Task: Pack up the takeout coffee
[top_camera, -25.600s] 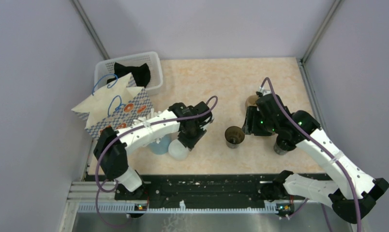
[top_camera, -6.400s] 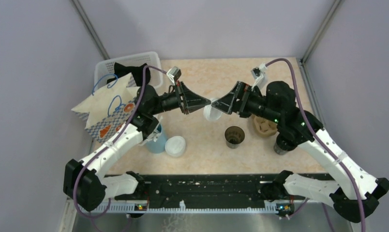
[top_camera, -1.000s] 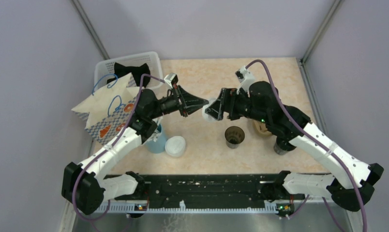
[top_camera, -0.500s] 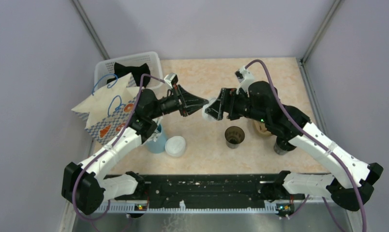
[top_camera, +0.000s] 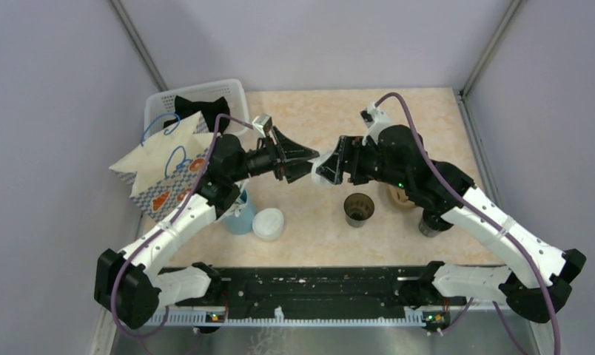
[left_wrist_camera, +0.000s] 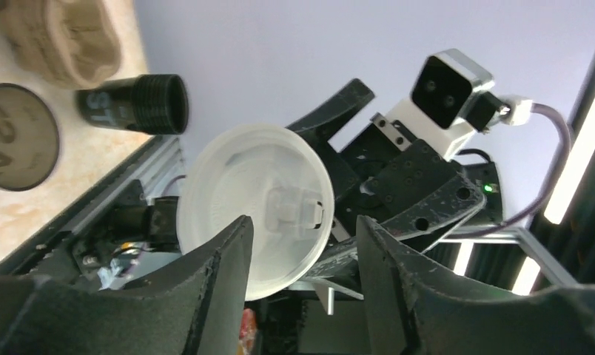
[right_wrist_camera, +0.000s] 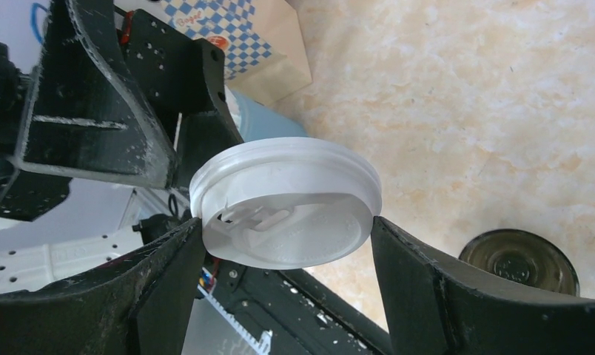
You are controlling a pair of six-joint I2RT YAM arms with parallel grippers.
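Lid (right_wrist_camera: 280, 185) is off the cup (top_camera: 359, 209) and up in the air over mid-table. Cup stands open on the table (top_camera: 428, 126), below the lid and a bit to the R.

R tool (right_wrist_camera: 286, 224) has the lid pinched across its rim, edge to edge. L tool (left_wrist_camera: 303, 222) faces it nose to nose. Its fingers are apart w/ the lid's near edge showing in the gap, and I can make out no contact.

Handling, my read:
- Lid is thin moulded plastic, v. light and springy.
- A hard cross-rim squeeze will bow it, and the smooth rim can pop out sideways.
- Take it by the rim w/ light force and keep off the sip tab.
- Cup is plastic, light, w/ dark see-through walls.
- Grip low-to-mid on the wall, not at the rim. The rim must stay round for the lid to seat.
- Can't tell from here if there's liquid inside, so treat it as full and keep it upright.

Views:
- Top cam gives layout only: arms meeting, cup, bag (top_camera: 158, 163) at far L, second lid (top_camera: 269, 223) on the table beside the blue cup (top_camera: 241, 218). It doesn't show the grip.
- R wrist does show it: rim seated against both fingers, cup in the corner below.
- L wrist adds the lid's face w/ the tab, and R tool's fingers behind it.
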